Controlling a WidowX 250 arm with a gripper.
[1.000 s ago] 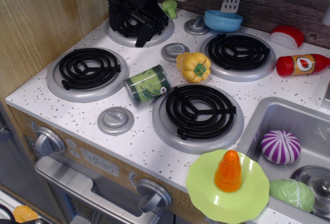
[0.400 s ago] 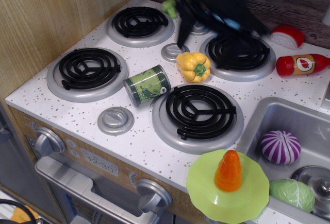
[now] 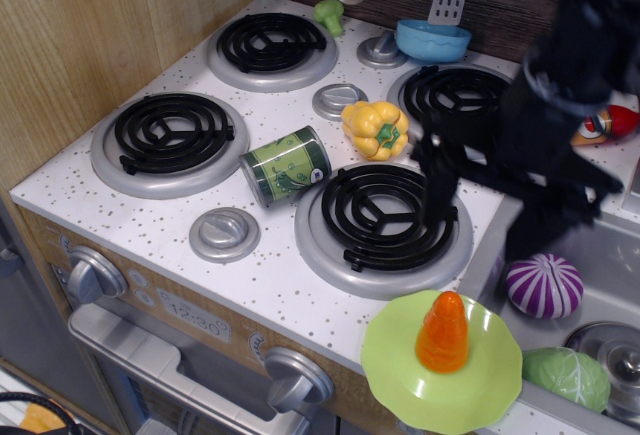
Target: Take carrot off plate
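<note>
The orange carrot stands upright in the middle of the lime-green plate, which overhangs the counter's front edge next to the sink. My black gripper hangs blurred above the right side of the front right burner and the sink's edge, behind and above the plate. Its jaws are spread apart and hold nothing. One finger points down over the burner. The gripper is apart from the carrot.
A yellow pepper and a lying green can sit between the burners. A blue bowl is at the back. The sink holds a purple-white vegetable and a green cabbage. The arm partly hides a ketchup bottle.
The arm swept from the back left burner to the right and forward, and now hangs over the front right burner and sink edge. Carrot and plate have not moved.
</note>
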